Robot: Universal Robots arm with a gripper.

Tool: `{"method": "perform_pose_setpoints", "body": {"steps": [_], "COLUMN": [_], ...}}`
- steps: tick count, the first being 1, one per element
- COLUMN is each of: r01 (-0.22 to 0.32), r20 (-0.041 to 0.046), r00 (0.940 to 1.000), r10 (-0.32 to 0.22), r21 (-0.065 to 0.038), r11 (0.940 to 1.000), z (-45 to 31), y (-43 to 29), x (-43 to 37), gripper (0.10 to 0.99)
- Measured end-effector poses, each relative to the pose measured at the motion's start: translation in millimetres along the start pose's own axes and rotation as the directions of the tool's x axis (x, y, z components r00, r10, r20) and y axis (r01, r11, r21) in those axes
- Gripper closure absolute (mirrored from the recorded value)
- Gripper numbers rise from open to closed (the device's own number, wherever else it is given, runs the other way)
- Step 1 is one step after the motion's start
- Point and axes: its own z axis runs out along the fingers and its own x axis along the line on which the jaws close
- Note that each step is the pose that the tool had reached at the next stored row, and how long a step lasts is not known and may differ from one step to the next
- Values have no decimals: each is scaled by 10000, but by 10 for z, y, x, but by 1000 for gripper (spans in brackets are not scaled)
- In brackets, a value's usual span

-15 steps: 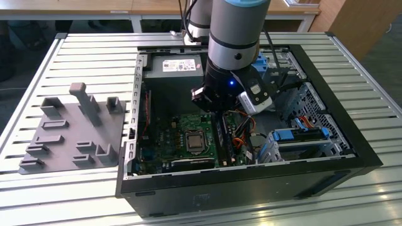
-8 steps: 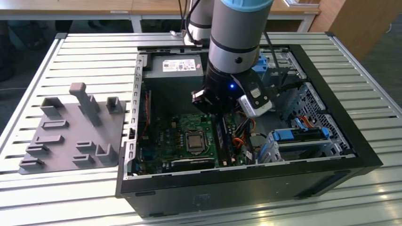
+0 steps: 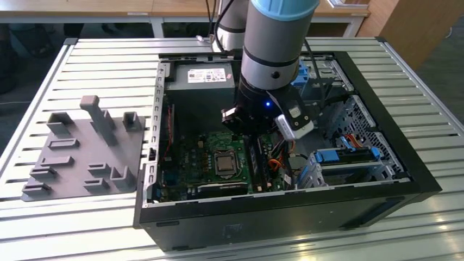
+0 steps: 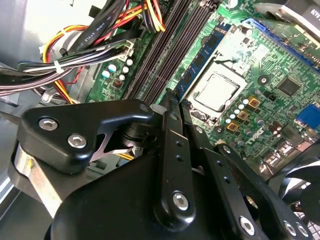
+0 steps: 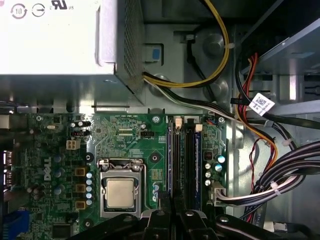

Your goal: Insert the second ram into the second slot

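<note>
A black case point(image 3: 290, 223) lies open on the slatted table point(image 3: 87, 228). Inside, the hand point(image 4: 175, 107) is pinched narrow over the slots point(image 5: 182, 160); a blue ram point(image 4: 200, 60) sits in the one nearest the CPU point(image 5: 120, 192). Grey tray point(image 3: 80, 152) beside; wooden tables point(image 3: 108, 6) behind.

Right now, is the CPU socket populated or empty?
Populated. In both wrist views a silver-lidded CPU sits inside the socket frame, its top bare.
</note>
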Motion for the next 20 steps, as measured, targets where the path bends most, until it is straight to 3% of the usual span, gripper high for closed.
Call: {"method": "perform_pose_setpoints", "body": {"steps": [10,20], "r01": [-1,-149], "r20": [7,11], "r00": [10000,9999], "r10": [1,149], "r21": [-1,7], "r11": [10000,9999], "z": [114,140], "y": [-25,-92], "x": [0,-4], "gripper": [949,949]}}
